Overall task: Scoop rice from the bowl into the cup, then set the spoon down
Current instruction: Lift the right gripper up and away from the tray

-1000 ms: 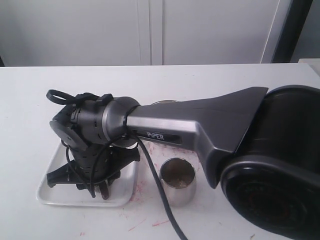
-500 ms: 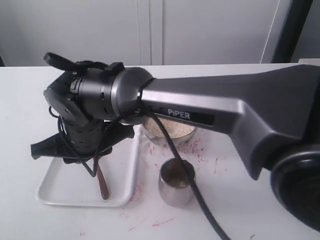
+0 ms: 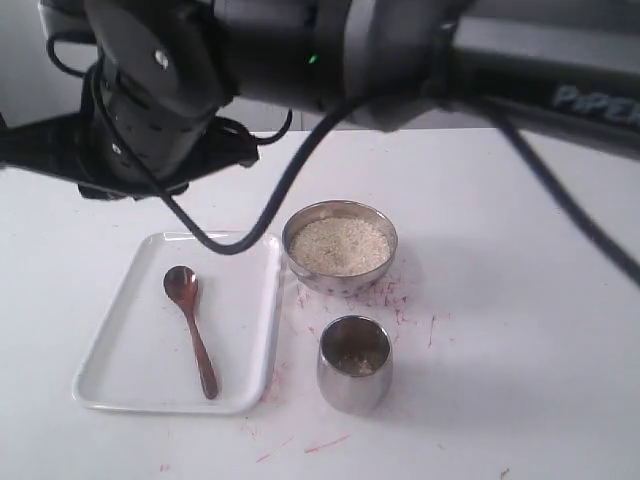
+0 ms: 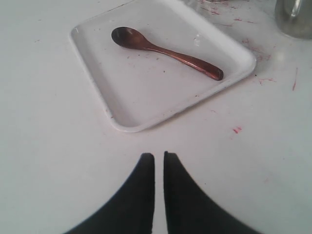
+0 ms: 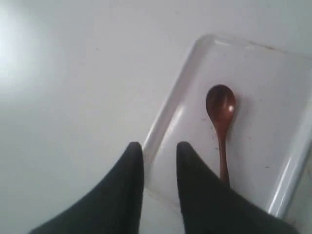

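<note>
Where spoon (image 3: 195, 340) lies, white tray (image 3: 125, 345), red-flecked table (image 3: 520, 380)

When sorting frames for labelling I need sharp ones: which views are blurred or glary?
Left wrist view: sharp, spoon crisp. Right wrist view: soft throughout, table washed out by glare. Exterior view: tabletop things sharp, the near arm dark and out of focus.
</note>
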You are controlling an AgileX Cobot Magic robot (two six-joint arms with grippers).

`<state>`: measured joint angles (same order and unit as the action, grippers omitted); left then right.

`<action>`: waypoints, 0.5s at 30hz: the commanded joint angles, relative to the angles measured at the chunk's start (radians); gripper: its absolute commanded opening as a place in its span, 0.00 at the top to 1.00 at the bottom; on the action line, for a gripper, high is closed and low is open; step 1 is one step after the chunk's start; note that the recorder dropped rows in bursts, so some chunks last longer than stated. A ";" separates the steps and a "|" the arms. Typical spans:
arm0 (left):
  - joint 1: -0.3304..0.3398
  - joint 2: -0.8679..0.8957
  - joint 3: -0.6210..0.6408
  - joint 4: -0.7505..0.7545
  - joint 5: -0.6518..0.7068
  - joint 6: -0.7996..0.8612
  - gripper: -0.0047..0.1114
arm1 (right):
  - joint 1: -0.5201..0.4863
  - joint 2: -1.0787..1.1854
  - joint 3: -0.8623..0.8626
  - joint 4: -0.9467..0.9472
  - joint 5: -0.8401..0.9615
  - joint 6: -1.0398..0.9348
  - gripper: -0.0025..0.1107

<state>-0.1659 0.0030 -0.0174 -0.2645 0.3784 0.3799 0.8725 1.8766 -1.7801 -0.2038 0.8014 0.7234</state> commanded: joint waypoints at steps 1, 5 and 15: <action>-0.007 -0.003 0.005 -0.013 0.003 -0.004 0.84 | 0.026 -0.093 -0.004 -0.013 -0.034 -0.026 0.86; -0.007 -0.003 0.005 -0.013 0.003 -0.004 0.84 | 0.046 -0.162 -0.004 -0.015 -0.065 -0.104 0.95; -0.007 -0.003 0.005 -0.013 0.003 -0.004 0.84 | 0.128 -0.335 -0.003 -0.029 -0.080 -0.262 0.98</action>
<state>-0.1659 0.0030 -0.0174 -0.2645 0.3784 0.3799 0.9835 1.5773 -1.7816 -0.2189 0.7298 0.5020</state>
